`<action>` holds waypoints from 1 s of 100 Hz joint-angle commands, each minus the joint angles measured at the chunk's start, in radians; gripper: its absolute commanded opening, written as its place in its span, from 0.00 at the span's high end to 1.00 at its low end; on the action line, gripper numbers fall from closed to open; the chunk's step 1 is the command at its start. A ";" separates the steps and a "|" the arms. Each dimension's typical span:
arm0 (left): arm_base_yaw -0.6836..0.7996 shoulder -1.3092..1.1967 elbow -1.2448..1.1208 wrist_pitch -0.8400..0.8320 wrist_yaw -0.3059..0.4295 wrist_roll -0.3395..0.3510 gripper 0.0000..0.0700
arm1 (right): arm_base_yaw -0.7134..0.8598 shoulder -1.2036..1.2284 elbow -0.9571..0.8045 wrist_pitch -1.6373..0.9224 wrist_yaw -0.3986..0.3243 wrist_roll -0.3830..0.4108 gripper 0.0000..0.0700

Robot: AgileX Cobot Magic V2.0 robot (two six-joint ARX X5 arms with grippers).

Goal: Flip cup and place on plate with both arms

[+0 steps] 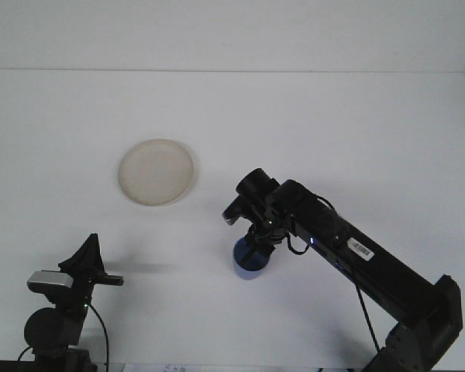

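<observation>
Right hand (253, 249) grasping blue cup (249, 260) low over white tabletop (356, 132), cream plate (156, 171) well apart to its left, left hand (89, 260) near the front edge, grip state unclear

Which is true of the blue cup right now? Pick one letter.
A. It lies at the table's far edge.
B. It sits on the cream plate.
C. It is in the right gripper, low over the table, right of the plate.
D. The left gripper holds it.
C: the right gripper is closed around the blue cup, well clear of the cream plate, while the left gripper holds nothing.
</observation>
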 commanded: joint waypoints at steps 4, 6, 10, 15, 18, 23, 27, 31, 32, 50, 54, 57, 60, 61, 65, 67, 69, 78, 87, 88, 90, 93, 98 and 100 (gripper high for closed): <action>0.000 -0.002 -0.019 0.010 -0.002 -0.003 0.98 | 0.008 0.036 0.017 0.004 -0.001 -0.004 0.99; 0.000 -0.002 -0.019 0.010 -0.002 -0.003 0.98 | 0.008 0.040 0.017 0.005 0.000 -0.004 0.97; 0.000 -0.002 -0.019 0.010 -0.002 -0.003 0.98 | 0.008 0.043 0.017 0.005 -0.001 -0.004 0.90; 0.000 -0.002 -0.019 0.010 -0.002 -0.003 0.98 | 0.008 0.044 0.017 0.007 -0.001 -0.004 0.77; 0.000 -0.002 -0.019 0.010 -0.002 -0.003 0.98 | 0.008 0.044 0.017 0.008 -0.002 -0.004 0.68; 0.000 -0.002 -0.019 0.010 -0.002 -0.003 0.98 | 0.008 0.044 0.017 0.008 -0.003 -0.004 0.55; 0.000 -0.002 -0.019 0.010 -0.002 -0.003 0.98 | 0.008 0.043 0.017 0.006 -0.003 -0.004 0.47; 0.000 -0.002 -0.019 0.010 -0.002 -0.003 0.98 | 0.008 0.042 0.017 0.002 -0.003 -0.004 0.43; 0.000 -0.002 -0.019 0.010 -0.002 -0.003 0.98 | 0.008 0.042 0.017 0.001 -0.002 -0.005 0.43; 0.000 -0.002 -0.019 0.010 -0.002 -0.003 0.98 | -0.006 0.019 0.041 -0.027 -0.003 -0.017 0.42; 0.000 -0.002 -0.019 0.010 -0.002 -0.003 0.98 | -0.010 0.012 0.055 -0.029 -0.003 -0.022 0.42; 0.000 -0.002 -0.019 0.010 -0.002 -0.003 0.98 | -0.015 0.002 0.063 -0.030 -0.004 -0.024 0.42; 0.000 -0.002 -0.019 0.010 -0.002 -0.003 0.98 | -0.023 -0.010 0.071 -0.030 -0.004 -0.026 0.42; 0.000 -0.002 -0.019 0.010 -0.002 -0.003 0.98 | -0.026 -0.014 0.073 -0.030 -0.004 -0.028 0.42; 0.000 -0.002 -0.019 0.010 -0.002 -0.003 0.98 | -0.041 -0.031 0.081 -0.029 -0.004 -0.036 0.42; 0.000 -0.002 -0.019 0.010 -0.002 -0.003 0.98 | -0.050 -0.042 0.084 -0.027 -0.004 -0.039 0.42; 0.000 -0.002 -0.019 0.010 -0.002 -0.003 0.98 | -0.061 -0.053 0.084 -0.026 -0.004 -0.042 0.42; 0.000 -0.002 -0.019 0.010 -0.002 -0.003 0.98 | -0.127 -0.100 0.084 -0.021 -0.004 -0.053 0.42; 0.000 -0.002 -0.019 0.010 -0.002 -0.003 0.98 | -0.220 -0.154 0.083 -0.011 -0.004 -0.052 0.42; 0.000 -0.002 -0.019 0.010 -0.002 -0.003 0.98 | -0.231 -0.160 0.082 -0.009 -0.004 -0.051 0.42; 0.000 -0.002 -0.019 0.010 -0.002 -0.003 0.98 | -0.254 -0.174 0.081 -0.003 -0.005 -0.050 0.42; 0.000 -0.002 -0.019 0.010 -0.002 -0.003 0.98 | -0.291 -0.198 0.079 0.009 -0.005 -0.047 0.42; 0.000 -0.002 -0.019 0.010 -0.002 -0.003 0.98 | -0.349 -0.235 0.074 0.031 -0.008 -0.035 0.42; 0.000 -0.002 -0.019 0.010 -0.002 -0.003 0.98 | -0.372 -0.251 0.072 0.039 -0.008 -0.031 0.42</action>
